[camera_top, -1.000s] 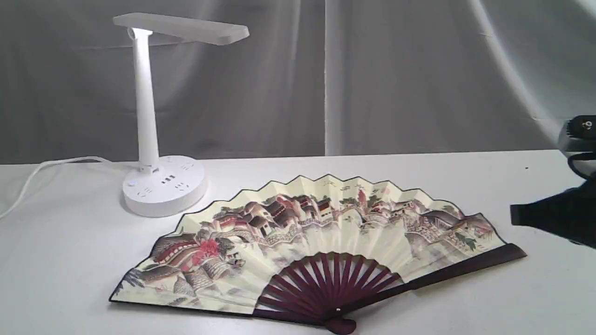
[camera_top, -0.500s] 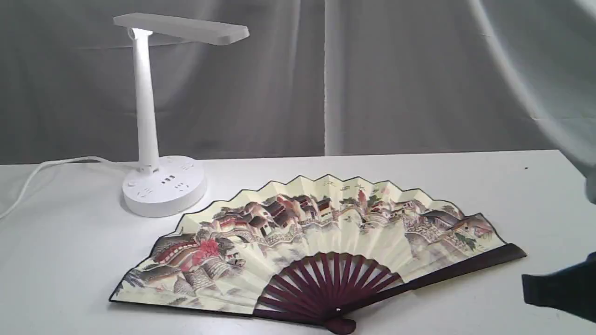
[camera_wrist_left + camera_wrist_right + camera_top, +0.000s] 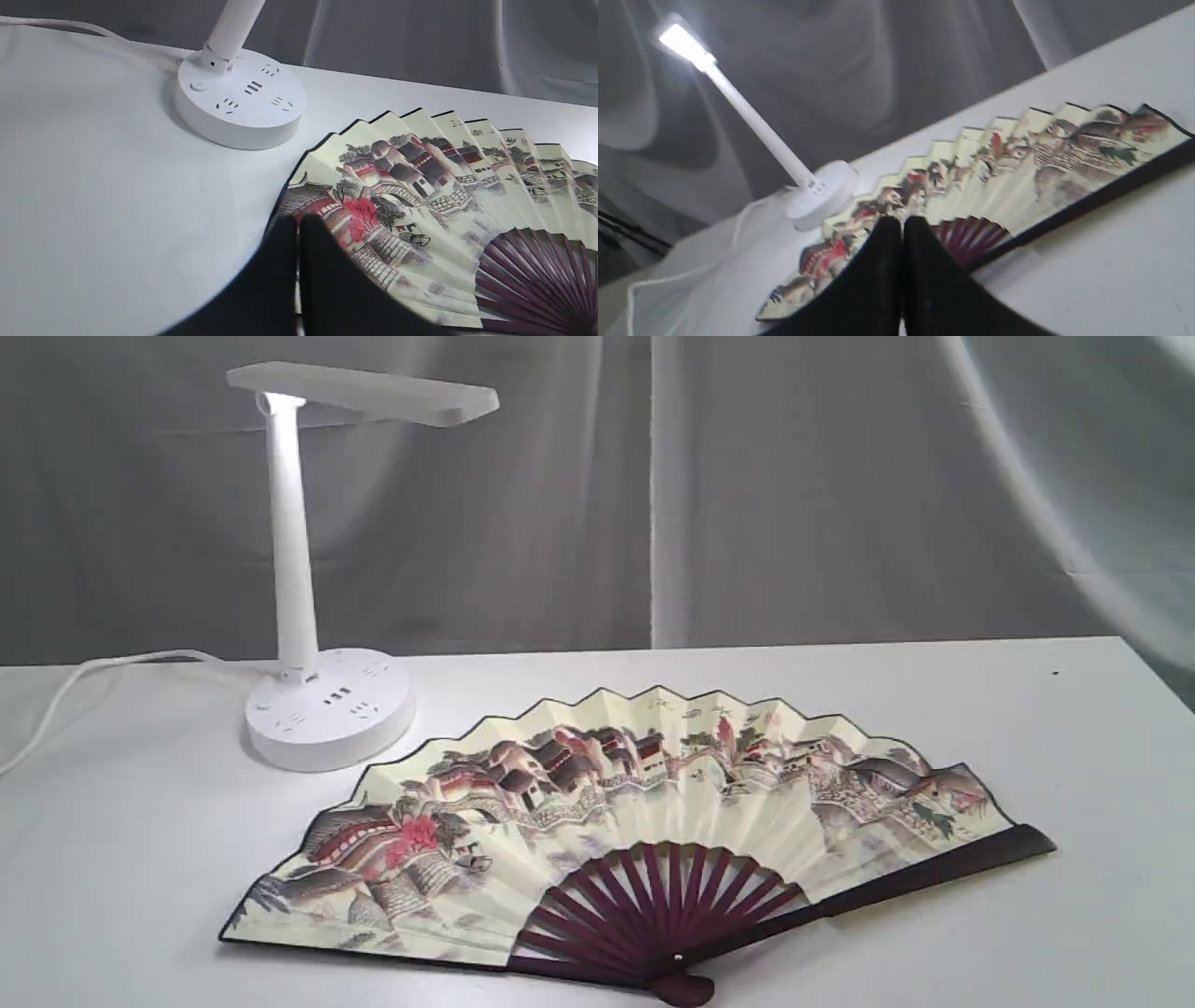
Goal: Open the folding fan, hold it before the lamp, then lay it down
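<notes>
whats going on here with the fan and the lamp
Nothing is being handled right now. The folding fan lies fully spread, flat on the white table, close beside the base of the lit lamp. The left hand and the right hand are both shut and empty, and neither shows in the exterior view, so the fan looks laid down.

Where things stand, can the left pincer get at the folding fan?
Probably yes: the left pincer, shut, hangs by the end pleats of the folding fan with nothing between; the lamp stands aside.
</notes>
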`<state>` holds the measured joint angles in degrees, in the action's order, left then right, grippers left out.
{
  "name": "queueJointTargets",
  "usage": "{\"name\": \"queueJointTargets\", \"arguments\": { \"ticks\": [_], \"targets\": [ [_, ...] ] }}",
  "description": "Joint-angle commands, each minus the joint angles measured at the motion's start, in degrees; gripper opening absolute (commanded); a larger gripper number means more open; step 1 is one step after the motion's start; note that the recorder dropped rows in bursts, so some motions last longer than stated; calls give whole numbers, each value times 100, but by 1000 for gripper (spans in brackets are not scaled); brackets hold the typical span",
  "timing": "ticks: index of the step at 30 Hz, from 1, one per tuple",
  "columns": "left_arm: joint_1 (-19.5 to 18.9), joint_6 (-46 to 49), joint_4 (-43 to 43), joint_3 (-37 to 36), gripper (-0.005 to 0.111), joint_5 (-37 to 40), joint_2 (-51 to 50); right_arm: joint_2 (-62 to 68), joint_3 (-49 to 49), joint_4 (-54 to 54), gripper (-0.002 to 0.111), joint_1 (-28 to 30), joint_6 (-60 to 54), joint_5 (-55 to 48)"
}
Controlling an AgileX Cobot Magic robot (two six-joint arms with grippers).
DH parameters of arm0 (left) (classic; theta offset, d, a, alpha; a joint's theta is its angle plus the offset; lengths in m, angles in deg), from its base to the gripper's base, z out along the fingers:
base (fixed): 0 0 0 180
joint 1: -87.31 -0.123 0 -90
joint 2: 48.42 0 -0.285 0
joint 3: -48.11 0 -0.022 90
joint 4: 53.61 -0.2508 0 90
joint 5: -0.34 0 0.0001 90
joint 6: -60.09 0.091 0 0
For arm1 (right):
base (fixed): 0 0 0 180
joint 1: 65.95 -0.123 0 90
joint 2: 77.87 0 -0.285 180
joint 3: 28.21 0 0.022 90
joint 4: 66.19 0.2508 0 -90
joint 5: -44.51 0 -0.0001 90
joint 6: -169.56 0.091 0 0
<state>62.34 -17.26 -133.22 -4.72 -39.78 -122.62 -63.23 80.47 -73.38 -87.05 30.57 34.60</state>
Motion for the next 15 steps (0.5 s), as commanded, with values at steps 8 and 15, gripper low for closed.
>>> {"name": "queueJointTargets", "arguments": {
  "ticks": [8,15],
  "targets": [
    [-4,-57,-23,-89,0,-28,37,-555,-590,-242,0,-5,-1992,233],
    [-4,-57,-23,-89,0,-38,37,-555,-590,-2133,0,-5,-3121,346]
  ]
}}
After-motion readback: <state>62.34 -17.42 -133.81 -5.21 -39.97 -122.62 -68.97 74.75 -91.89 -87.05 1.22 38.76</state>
